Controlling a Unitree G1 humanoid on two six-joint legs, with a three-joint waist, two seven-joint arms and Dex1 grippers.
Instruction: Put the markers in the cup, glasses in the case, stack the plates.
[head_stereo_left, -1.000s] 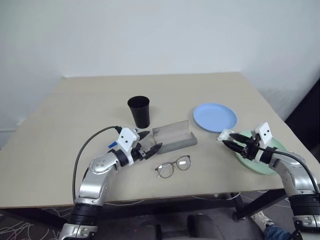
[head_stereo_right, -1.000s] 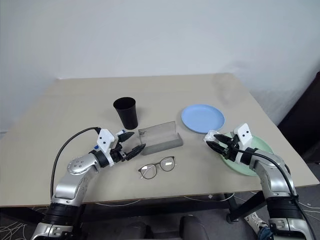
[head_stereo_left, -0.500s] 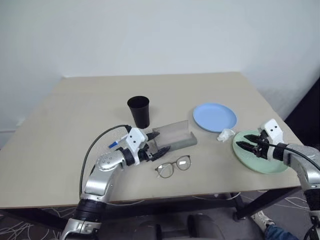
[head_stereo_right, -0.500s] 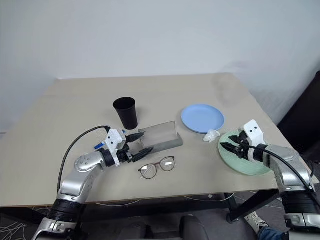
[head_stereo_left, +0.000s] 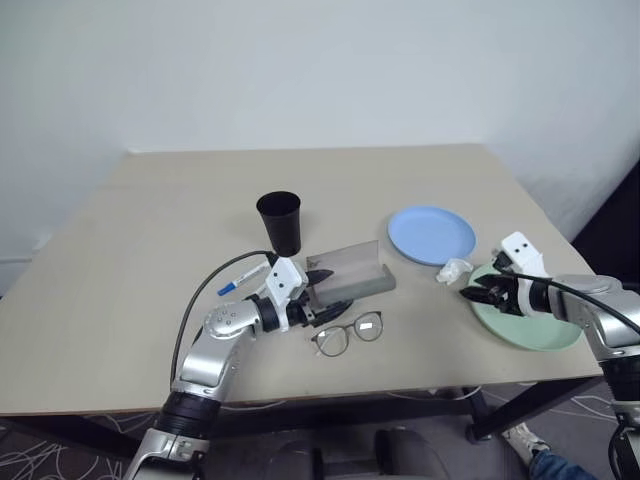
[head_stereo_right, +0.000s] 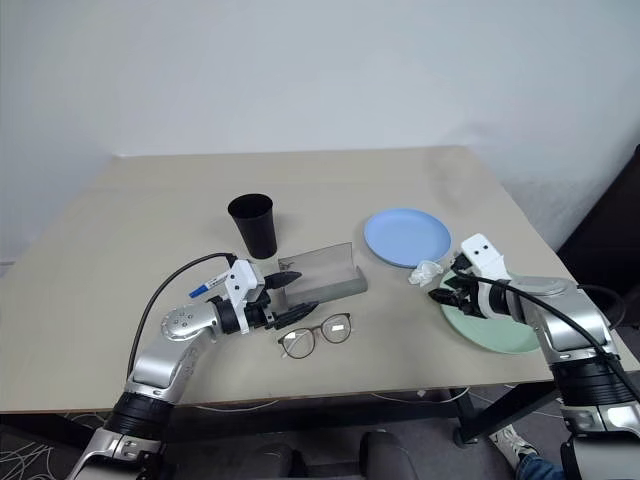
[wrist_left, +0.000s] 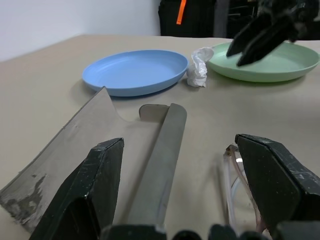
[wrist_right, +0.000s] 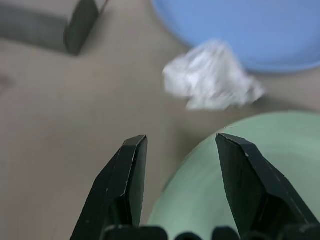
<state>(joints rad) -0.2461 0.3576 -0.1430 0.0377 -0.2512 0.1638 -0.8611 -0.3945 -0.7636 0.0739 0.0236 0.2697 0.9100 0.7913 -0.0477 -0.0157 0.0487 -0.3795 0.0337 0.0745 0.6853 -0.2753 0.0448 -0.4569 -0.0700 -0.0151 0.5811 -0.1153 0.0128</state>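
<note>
The black cup (head_stereo_left: 279, 222) stands upright mid-table. In front of it lies the grey case (head_stereo_left: 350, 272) with its smoky lid (wrist_left: 85, 131) raised. The glasses (head_stereo_left: 347, 333) rest on the table just in front of the case. My left gripper (head_stereo_left: 325, 295) is open, level with the case's left end, and the front part of that end is between its fingers. A blue-capped marker (head_stereo_left: 243, 279) lies left of that arm. The blue plate (head_stereo_left: 431, 234) and the green plate (head_stereo_left: 525, 320) sit apart at the right. My right gripper (wrist_right: 181, 139) is open and empty, tilted down over the green plate's left rim (wrist_right: 200, 165).
A small white paper wad (head_stereo_left: 453, 269) lies between the two plates, just beyond my right gripper. The table's front edge (head_stereo_left: 330, 398) runs close below the glasses. Open tabletop stretches to the left and behind the cup.
My left gripper has moved right, up to the case's end, uncovering the marker. My right gripper has tipped downward and sits over the green plate's rim instead of beside the wad.
</note>
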